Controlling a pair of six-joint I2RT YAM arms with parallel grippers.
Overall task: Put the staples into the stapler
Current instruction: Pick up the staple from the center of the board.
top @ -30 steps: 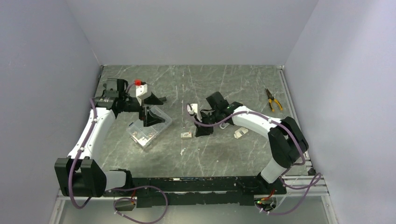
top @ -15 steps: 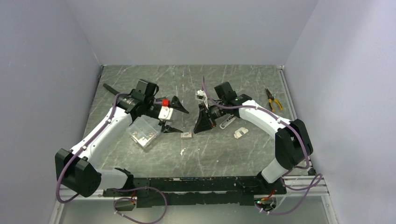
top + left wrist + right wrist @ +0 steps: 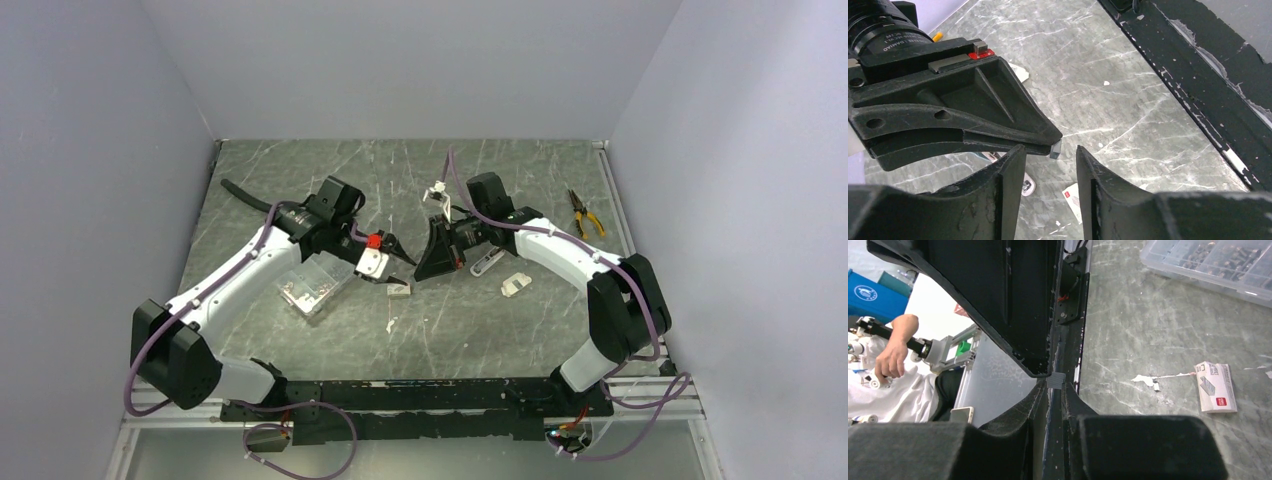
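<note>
The staples, a tiny white box with a red mark (image 3: 399,290), lie flat on the marble table, also seen in the left wrist view (image 3: 1073,196) and the right wrist view (image 3: 1215,387). A white stapler (image 3: 488,262) lies just right of my right gripper, and a second white one (image 3: 516,285) sits beyond it. My right gripper (image 3: 428,268) (image 3: 1055,386) is shut on a small grey strip (image 3: 1055,380) that sticks out of its tips. My left gripper (image 3: 398,262) (image 3: 1049,149) is open, tip to tip with the right one. The grey strip (image 3: 1055,149) sits just beyond its fingertips.
A clear plastic compartment case (image 3: 312,283) with small parts lies under the left forearm, also in the right wrist view (image 3: 1218,265). Yellow-handled pliers (image 3: 585,213) lie at the far right. A black strap (image 3: 245,192) lies at the far left. White scraps (image 3: 1153,380) dot the table.
My left arm swung from above the clear case to the table's middle, meeting the right gripper, and its jaws narrowed. The right gripper rose and tilted, keeping the grey strip.
</note>
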